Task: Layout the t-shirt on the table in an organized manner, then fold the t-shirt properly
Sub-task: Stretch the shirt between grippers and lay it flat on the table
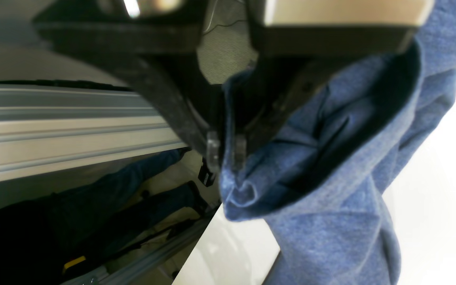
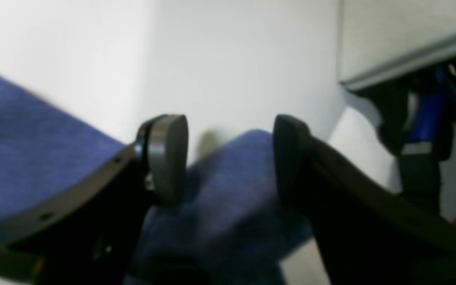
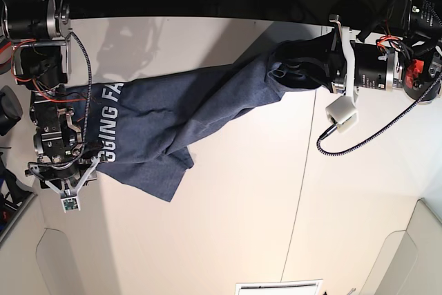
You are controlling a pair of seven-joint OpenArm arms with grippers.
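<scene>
Across the white desk [image 3: 235, 240], the shirt [image 3: 148, 119] sprawls rumpled and unfolded; straightening and folding remain. Left gripper [image 1: 226, 152] pinches its raised edge; right gripper [image 2: 230, 158] stands spread over its other end.

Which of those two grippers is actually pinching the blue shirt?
The left gripper: its fingertips are closed on an edge of the shirt, while the right gripper's stand wide apart.

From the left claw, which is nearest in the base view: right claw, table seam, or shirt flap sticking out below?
1. Seam, beside the left gripper.
2. Flap, mid-left.
3. Right gripper, far left.
</scene>
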